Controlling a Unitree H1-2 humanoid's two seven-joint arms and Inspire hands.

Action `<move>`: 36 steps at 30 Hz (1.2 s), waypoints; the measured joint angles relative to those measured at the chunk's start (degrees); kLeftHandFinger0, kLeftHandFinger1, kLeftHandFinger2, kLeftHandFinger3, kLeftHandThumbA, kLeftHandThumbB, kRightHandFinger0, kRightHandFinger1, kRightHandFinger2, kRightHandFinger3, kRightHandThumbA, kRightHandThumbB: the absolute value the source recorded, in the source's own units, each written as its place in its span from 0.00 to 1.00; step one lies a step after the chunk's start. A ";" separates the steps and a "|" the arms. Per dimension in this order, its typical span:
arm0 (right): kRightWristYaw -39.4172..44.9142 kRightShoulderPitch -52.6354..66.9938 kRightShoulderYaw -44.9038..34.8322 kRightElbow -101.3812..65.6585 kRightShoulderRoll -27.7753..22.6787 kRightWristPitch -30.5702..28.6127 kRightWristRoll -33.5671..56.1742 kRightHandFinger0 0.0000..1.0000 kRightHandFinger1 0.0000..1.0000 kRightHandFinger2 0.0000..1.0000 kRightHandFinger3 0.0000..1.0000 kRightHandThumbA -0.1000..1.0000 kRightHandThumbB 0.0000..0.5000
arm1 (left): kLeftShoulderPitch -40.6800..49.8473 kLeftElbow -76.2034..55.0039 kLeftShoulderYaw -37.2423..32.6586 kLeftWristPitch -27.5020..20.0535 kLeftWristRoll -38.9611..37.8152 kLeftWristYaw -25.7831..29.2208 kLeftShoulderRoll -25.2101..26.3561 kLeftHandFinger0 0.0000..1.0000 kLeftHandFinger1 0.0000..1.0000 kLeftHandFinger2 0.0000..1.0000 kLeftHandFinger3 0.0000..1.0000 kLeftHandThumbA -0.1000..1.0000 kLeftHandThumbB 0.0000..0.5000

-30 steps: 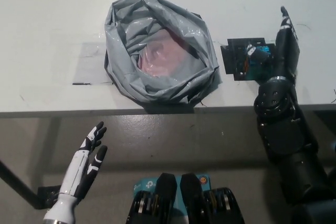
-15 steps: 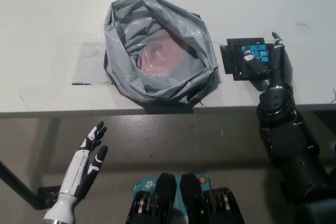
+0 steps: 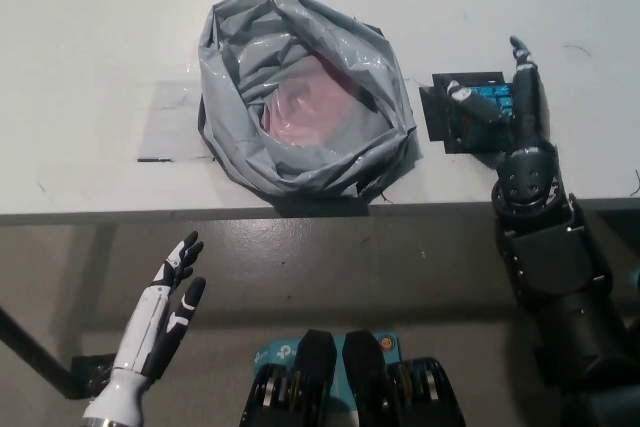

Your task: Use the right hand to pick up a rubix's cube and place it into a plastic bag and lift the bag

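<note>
The Rubik's cube [image 3: 478, 119], dark with a teal-blue top face, sits on a black patch on the white table [image 3: 100, 27], right of the bag. My black right hand [image 3: 512, 107] lies over the cube's right side, open; its thumb reaches across the top face and its fingers point away from me. Much of the cube is hidden under the hand. The grey plastic bag [image 3: 232, 97] lies crumpled at the table's middle, its mouth open upward and pinkish inside. My white left hand [image 3: 168, 312] rests open below the table's front edge at lower left.
The table's front edge [image 3: 200, 215] runs across the picture just below the bag. A clear tape patch [image 3: 172, 122] lies left of the bag. Bare white table surface extends behind the bag and the cube.
My right hand pulled back toward the cube, then stretched its fingers forward again while the thumb moved left across the cube's top. The bag and left hand have not moved.
</note>
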 measured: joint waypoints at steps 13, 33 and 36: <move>1.17 0.35 1.96 3.26 0.12 2.00 0.54 1.00 1.00 1.00 1.00 0.74 1.00 | -0.04 -0.03 0.02 0.00 0.07 -0.03 0.01 1.00 1.00 1.00 1.00 1.00 0.14; -3.89 -4.18 5.39 19.85 -2.78 -3.08 -0.28 1.00 1.00 1.00 1.00 0.75 1.00 | -0.43 -0.16 0.03 -0.02 -0.10 -0.21 0.02 1.00 1.00 1.00 1.00 1.00 0.16; -5.30 -4.38 6.33 21.09 -2.81 -3.87 -0.75 1.00 1.00 1.00 1.00 0.73 1.00 | -0.57 -0.16 0.05 -0.03 -0.10 -0.25 0.03 1.00 1.00 1.00 1.00 1.00 0.15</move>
